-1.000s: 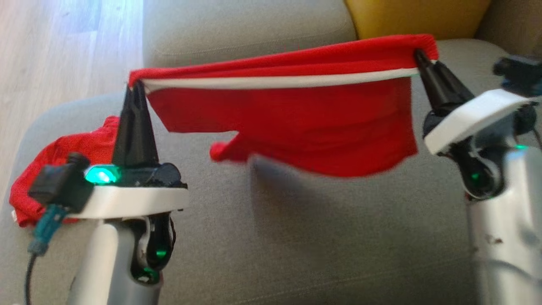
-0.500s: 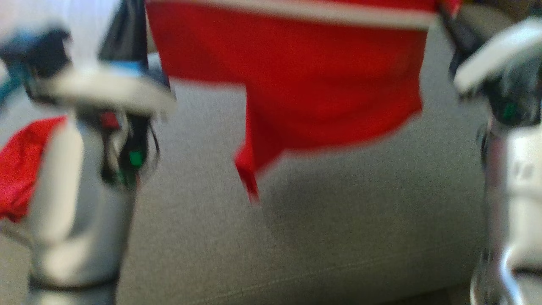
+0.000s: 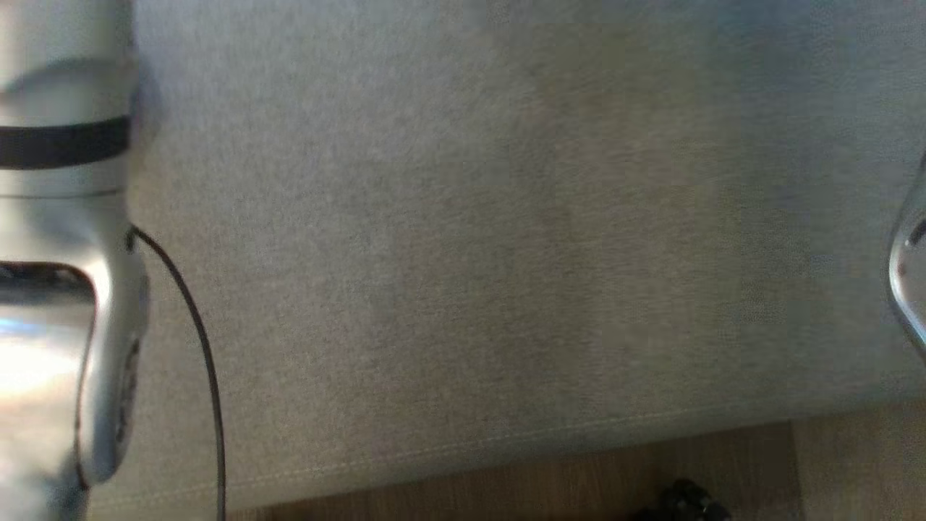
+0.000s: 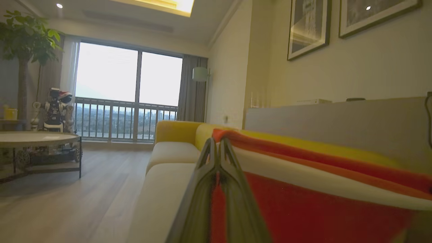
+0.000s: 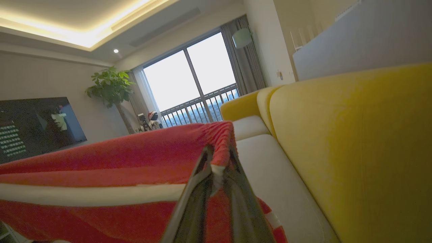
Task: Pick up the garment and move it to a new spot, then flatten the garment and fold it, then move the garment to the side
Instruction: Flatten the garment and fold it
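The garment [image 4: 320, 206] is red cloth with a white stripe, stretched in the air between both hands. My left gripper [image 4: 217, 143] is shut on one end of its banded edge in the left wrist view. The other end of the garment [image 5: 135, 158] is pinched by my right gripper [image 5: 217, 152], its fingers shut on the cloth. In the head view the pale left forearm [image 3: 65, 289] stands at the left edge and a sliver of the right arm [image 3: 913, 282] at the right edge.
Grey sofa seat [image 3: 470, 253] lies below, its front edge [image 3: 506, 449] meeting the wooden floor [image 3: 542, 485]. A black cable [image 3: 195, 340] hangs by the left arm. Yellow back cushions [image 5: 354, 152] rise beside the right gripper. A round table [image 4: 37, 140] stands across the room.
My arms have swung far forward, so the garment and both grippers have left the head camera's picture, and the sofa's front edge and floor have come in. The hold on the cloth stays.
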Controlling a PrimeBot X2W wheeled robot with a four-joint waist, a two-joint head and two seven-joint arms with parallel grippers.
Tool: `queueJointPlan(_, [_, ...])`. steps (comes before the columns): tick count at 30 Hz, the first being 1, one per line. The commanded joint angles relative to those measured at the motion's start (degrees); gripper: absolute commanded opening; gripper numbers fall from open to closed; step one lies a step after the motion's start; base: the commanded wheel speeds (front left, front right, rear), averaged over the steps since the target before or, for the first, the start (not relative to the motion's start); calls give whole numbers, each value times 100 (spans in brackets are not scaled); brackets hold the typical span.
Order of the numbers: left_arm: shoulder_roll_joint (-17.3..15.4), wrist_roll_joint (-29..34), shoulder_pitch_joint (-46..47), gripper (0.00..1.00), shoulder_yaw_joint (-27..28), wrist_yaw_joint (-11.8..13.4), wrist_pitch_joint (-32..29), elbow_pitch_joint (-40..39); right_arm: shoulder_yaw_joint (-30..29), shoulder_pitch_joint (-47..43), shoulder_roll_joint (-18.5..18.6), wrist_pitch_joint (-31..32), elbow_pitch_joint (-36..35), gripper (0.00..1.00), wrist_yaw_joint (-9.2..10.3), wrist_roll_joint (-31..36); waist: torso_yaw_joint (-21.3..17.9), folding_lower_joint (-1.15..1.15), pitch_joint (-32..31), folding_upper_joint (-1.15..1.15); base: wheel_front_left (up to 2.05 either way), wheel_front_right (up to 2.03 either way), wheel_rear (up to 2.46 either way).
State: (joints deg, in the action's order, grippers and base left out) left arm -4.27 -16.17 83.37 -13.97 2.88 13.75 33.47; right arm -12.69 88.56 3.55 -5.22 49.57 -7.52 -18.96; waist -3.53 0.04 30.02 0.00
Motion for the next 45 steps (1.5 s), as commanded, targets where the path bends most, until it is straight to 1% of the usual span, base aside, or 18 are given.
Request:
queueJointPlan(1, [-178,93,49,0,7,-66,52,27,-56,84,-67,-123,44,0,3,100,329,-4,548,0,0,0,0])
queueJointPlan(5, [-63,246,-282,0,-288,-248,117,478,-179,-146,74,-248,832,0,3,315,466,-4,608,0,0,0,0])
queueJointPlan(10, [-12,403,-1038,0,-582,-478,123,759,-277,-568,331,-126,1725,0,3,500,564,-4,465,0,0,0,0])
queueJointPlan(14, [-7,415,-1639,0,-595,-427,123,998,-233,-935,459,33,2122,0,3,535,653,-4,211,0,0,0,0])
queueJointPlan(15, [-5,428,-1776,0,-631,-455,124,1056,-208,-1049,476,98,2181,0,3,533,665,-4,132,0,0,0,0])
queueJointPlan(18, [-47,541,-2174,0,-813,-579,124,1183,-97,-1415,515,338,2299,0,3,539,674,-4,-127,0,0,0,0])
queueJointPlan(23, [-236,764,-2740,0,-1155,-752,124,1313,114,-1965,624,665,2382,0,3,626,646,-4,-532,0,0,0,0])
queueJointPlan(27, [-385,880,-3128,0,-1380,-839,124,1295,228,-2317,695,875,2408,0,3,675,595,-4,-821,0,0,0,0])
queueJointPlan(34, [-674,1092,-3798,0,-1783,-917,124,1190,387,-2837,794,1161,2427,0,3,705,513,-4,-1314,0,0,0,0])
queueJointPlan(38, [-780,1084,-4092,0,-1964,-965,118,1236,539,-3069,789,1410,2431,0,3,711,472,-4,-1545,0,0,0,0])
queueJointPlan(42, [-927,944,-4516,0,-2221,-1016,-88,1315,818,-3403,776,1884,2434,0,3,620,392,-4,-1908,0,0,0,0])
queueJointPlan(45, [-1065,760,-4833,0,-2412,-1031,-323,1296,1165,-3656,755,2359,2434,0,3,536,325,-4,-2174,0,0,0,0])
